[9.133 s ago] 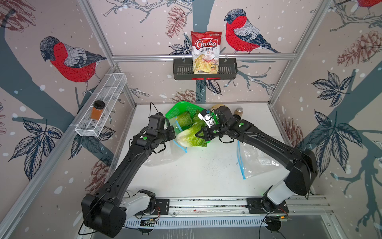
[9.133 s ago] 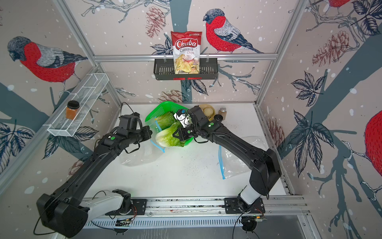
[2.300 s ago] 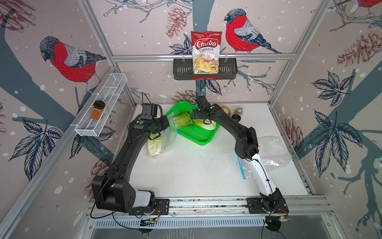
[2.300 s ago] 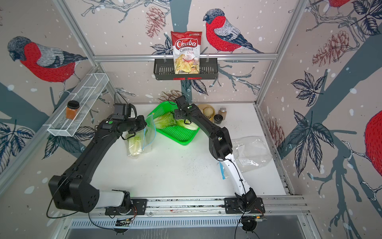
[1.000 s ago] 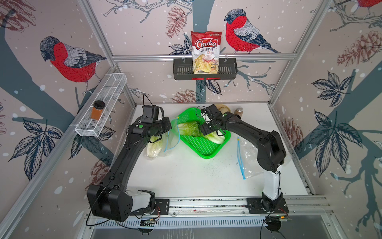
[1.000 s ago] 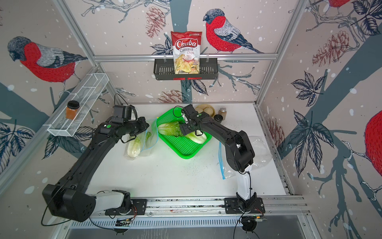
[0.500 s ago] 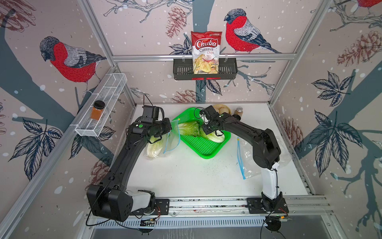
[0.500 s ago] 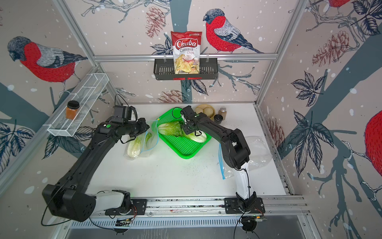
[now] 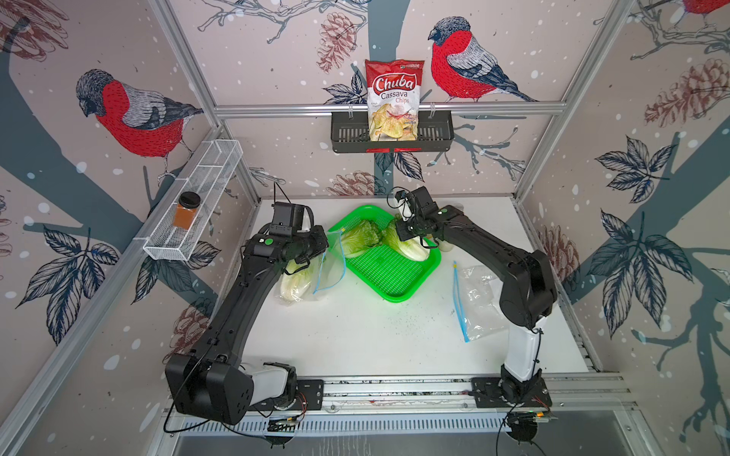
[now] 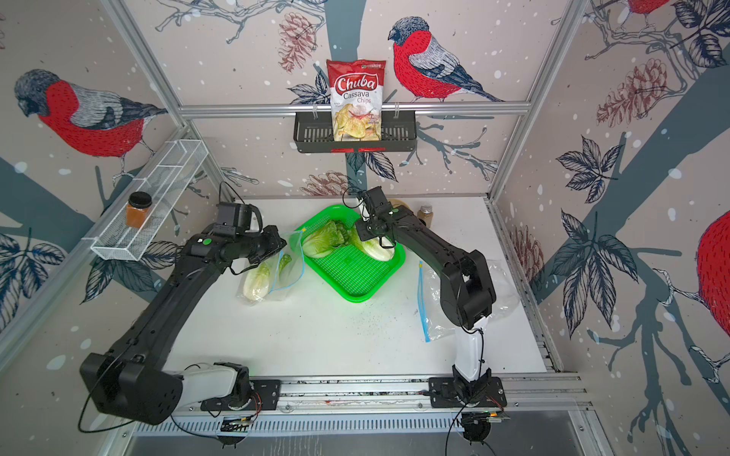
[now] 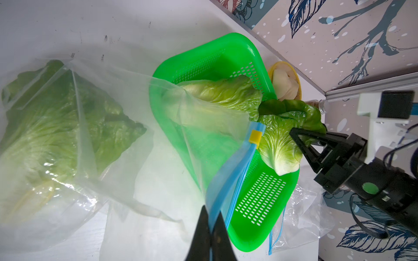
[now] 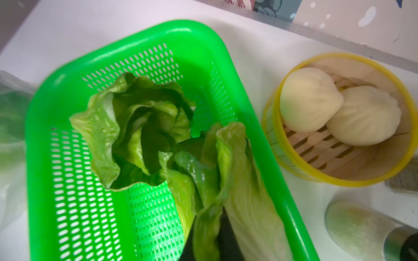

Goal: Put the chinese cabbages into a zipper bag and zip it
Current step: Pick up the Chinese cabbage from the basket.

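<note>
The right gripper (image 9: pixel 399 233) seems clamped only on leaves of the tray's (image 9: pixel 395 294) two-o'clock cabbage (image 11: pixel 278 144), so lifting may tear them; the left gripper (image 11: pixel 210 217) pinches the bag (image 11: pixel 228 171).

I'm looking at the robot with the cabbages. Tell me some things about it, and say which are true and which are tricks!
1. One cabbage is already inside the zipper bag. True.
2. The green tray is empty. False: two more cabbages lie in it.
3. The left claw pinches the bag's blue zip edge. True.
4. The buns are in the green tray. False: they sit in a yellow basket beside it.
5. The chips bag lies on the table. False: it stands in the black rack on the back wall.
6. The right claw grips a cabbage leaf in the tray. True.
</note>
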You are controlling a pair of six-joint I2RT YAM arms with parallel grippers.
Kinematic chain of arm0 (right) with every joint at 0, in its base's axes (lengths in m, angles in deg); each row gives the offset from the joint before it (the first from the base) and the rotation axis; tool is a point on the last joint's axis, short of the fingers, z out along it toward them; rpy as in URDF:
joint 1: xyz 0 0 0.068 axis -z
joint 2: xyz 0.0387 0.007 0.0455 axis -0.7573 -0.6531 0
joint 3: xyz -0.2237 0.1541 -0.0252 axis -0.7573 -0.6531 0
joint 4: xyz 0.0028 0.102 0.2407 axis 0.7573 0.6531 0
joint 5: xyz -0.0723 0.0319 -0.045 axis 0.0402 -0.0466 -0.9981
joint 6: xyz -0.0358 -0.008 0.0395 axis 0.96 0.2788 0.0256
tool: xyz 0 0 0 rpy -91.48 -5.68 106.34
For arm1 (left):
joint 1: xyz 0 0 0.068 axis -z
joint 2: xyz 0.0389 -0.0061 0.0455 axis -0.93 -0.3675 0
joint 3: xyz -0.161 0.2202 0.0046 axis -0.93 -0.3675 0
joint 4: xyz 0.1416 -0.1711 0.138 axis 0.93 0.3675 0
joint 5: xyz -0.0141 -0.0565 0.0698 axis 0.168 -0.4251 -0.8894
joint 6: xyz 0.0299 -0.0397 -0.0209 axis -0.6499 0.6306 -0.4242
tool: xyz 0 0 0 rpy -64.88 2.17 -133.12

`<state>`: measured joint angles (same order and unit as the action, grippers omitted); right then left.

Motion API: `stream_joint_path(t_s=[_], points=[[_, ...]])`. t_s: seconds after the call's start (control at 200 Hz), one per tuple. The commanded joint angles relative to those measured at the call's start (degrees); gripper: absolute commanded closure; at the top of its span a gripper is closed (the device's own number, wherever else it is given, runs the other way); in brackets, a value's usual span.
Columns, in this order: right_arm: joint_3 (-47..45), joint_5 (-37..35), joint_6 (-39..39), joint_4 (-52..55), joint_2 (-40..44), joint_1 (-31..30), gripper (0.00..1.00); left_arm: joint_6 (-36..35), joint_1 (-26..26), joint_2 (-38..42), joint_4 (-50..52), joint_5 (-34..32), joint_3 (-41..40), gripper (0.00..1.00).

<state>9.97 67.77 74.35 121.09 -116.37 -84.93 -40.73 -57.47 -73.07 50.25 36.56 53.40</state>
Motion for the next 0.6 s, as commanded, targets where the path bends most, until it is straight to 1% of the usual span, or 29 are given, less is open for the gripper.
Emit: stream_joint_path(t_s=[0.0, 0.24, 0.365, 0.5, 0.595], points=[[-0.1, 3.4, -5.6, -4.3, 2.4, 0.9, 0.92, 0.1, -0.1, -1.0, -0.9, 0.6, 2.1, 1.0], [-0.4, 5.2, -13.4, -6.2, 7.4, 1.9, 0.92, -0.2, -0.1, -3.8, 1.8, 0.7, 7.0, 1.0], [-1.1, 9.9, -18.2, -10.5, 10.1, 1.9, 0.92, 0.8, -0.1, -4.8, 2.2, 2.0, 8.4, 1.0], [-3.6, 15.0, -26.7, -19.0, 13.3, 1.6, 0.92, 3.0, -0.1, -5.3, 1.9, 2.7, 9.8, 1.0], [-5.8, 16.8, -33.5, -26.1, 15.3, 1.3, 0.92, 4.0, -0.1, -5.7, 1.8, 2.9, 10.3, 1.0]])
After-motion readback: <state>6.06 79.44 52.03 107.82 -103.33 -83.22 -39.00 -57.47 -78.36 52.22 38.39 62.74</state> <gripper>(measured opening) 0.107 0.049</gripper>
